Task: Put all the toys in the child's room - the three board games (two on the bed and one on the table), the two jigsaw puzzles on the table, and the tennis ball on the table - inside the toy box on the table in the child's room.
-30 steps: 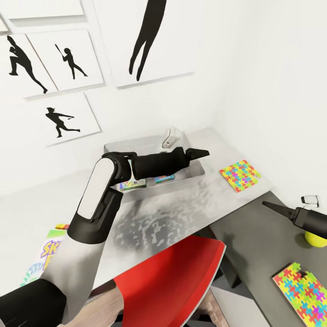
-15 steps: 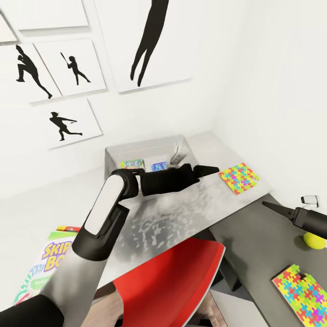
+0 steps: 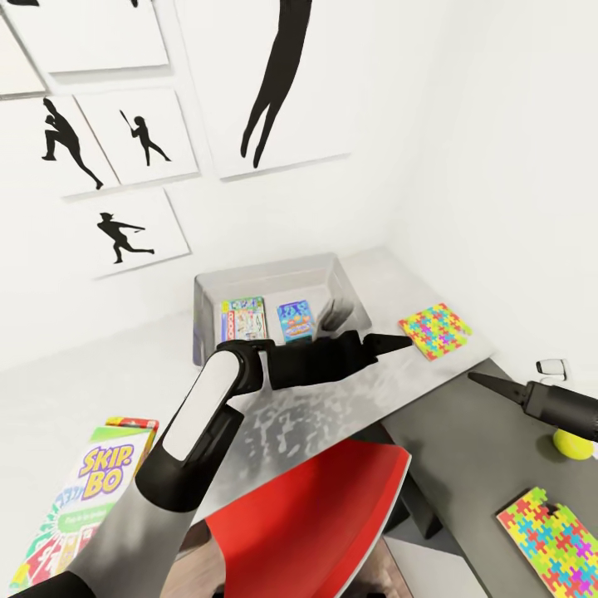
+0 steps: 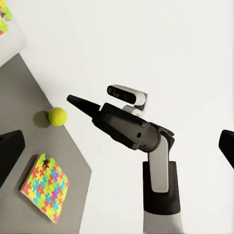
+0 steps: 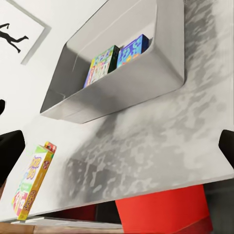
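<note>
The grey toy box (image 3: 349,292) stands at the back of the light table (image 3: 332,399). Two board games lie flat in it, a white one (image 3: 242,320) and a smaller blue one (image 3: 293,321). The SKIP-BO board game (image 3: 91,498) lies at the table's near left end. My left gripper (image 3: 397,341) hovers open and empty past the box's near right corner, pointing at one jigsaw puzzle (image 3: 435,330). Open and empty too, my right gripper (image 3: 488,383) hangs over the dark wing (image 3: 465,448), beside the tennis ball (image 3: 575,444) and the second jigsaw puzzle (image 3: 556,538).
A red chair (image 3: 307,523) is pushed under the table in front of me. White walls with black silhouette pictures (image 3: 124,232) close off the back, and the right wall runs along the dark wing.
My left arm has drawn back from over the toy box toward the near right, uncovering the games inside. The camera has shifted, bringing more of the SKIP-BO box into view. The right arm barely moved.
</note>
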